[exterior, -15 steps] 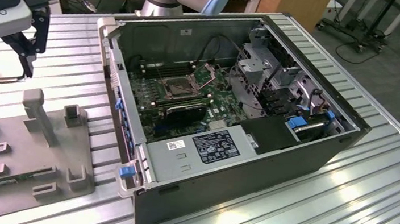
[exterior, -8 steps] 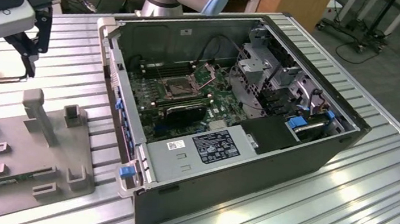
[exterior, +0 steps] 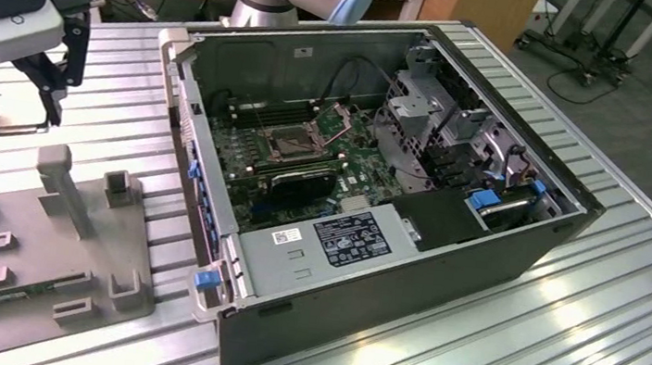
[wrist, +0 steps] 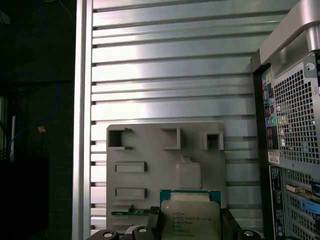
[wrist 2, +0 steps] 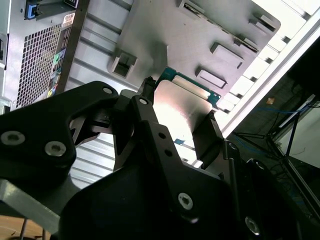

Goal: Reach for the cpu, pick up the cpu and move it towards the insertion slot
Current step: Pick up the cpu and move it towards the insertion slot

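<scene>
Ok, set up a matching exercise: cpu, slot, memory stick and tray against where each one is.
1. cpu
2. slot
3. memory stick
4. tray

A. on the table beside the case
B. held in the claw
C. lying on the tray
D. inside the case

Pairs: 1-B, 2-D, 3-C, 4-A

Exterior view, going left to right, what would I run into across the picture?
The end effector holding the cpu → blue latch on the computer case → insertion slot → blue tab. The grey holder plate overlaps the end effector sideways, so I leave it out.
</scene>
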Controlling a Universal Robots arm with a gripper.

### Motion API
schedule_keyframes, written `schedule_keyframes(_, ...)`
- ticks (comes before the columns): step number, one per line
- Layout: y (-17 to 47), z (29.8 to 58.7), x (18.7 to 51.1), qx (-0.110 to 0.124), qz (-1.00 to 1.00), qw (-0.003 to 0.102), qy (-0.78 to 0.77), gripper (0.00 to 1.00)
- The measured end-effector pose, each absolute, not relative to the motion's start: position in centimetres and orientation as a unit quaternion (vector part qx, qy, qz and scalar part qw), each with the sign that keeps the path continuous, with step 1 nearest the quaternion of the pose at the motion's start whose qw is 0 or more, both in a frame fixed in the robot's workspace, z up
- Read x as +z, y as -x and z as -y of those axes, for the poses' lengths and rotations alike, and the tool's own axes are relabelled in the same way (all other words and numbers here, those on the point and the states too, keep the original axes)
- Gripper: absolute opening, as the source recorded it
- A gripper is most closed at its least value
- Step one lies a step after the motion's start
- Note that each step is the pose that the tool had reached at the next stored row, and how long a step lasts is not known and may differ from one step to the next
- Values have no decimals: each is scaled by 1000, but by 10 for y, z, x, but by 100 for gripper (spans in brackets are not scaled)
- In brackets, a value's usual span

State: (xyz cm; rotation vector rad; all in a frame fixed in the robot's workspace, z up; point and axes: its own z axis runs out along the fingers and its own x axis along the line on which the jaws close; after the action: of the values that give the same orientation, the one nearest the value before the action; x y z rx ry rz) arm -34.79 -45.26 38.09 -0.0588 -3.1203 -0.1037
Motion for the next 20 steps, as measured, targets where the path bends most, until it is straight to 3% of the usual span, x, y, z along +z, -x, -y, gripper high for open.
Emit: schedule_keyframes(20,335,453,381,-33,999,10,19,55)
